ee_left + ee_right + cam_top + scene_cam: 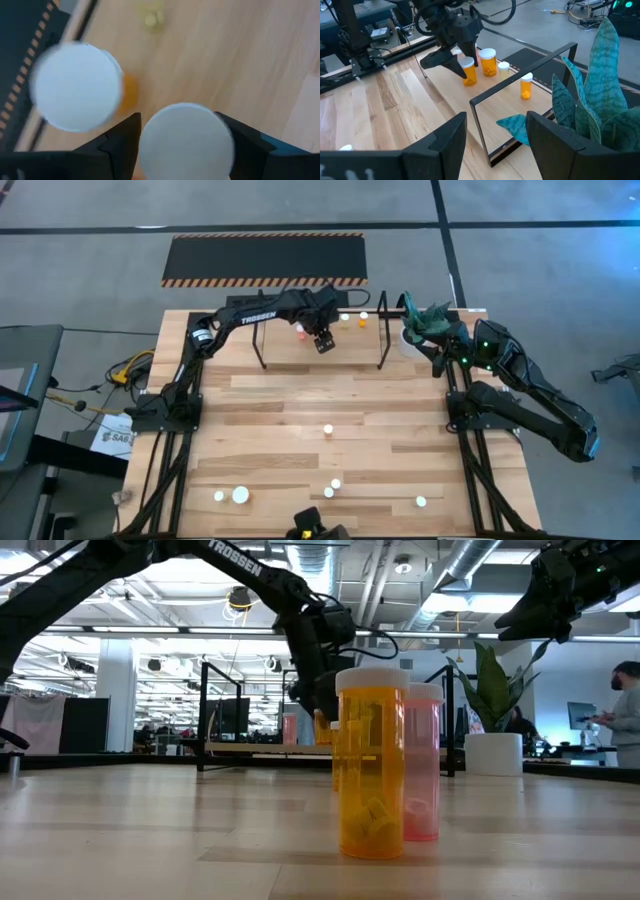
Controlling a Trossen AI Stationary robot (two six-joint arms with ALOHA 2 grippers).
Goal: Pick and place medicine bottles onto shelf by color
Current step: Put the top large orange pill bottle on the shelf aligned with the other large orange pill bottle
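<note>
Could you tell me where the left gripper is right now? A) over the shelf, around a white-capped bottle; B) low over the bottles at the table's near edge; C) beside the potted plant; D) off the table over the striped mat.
A: the left gripper hangs over the shelf, its fingers either side of a white-capped bottle.

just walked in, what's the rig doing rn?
It is sorting medicine bottles onto the shelf. The left gripper is over the shelf board, its fingers either side of a white-capped orange bottle standing beside other bottles. The right gripper waits open by the potted plant. More bottles stand scattered on the table.
</note>
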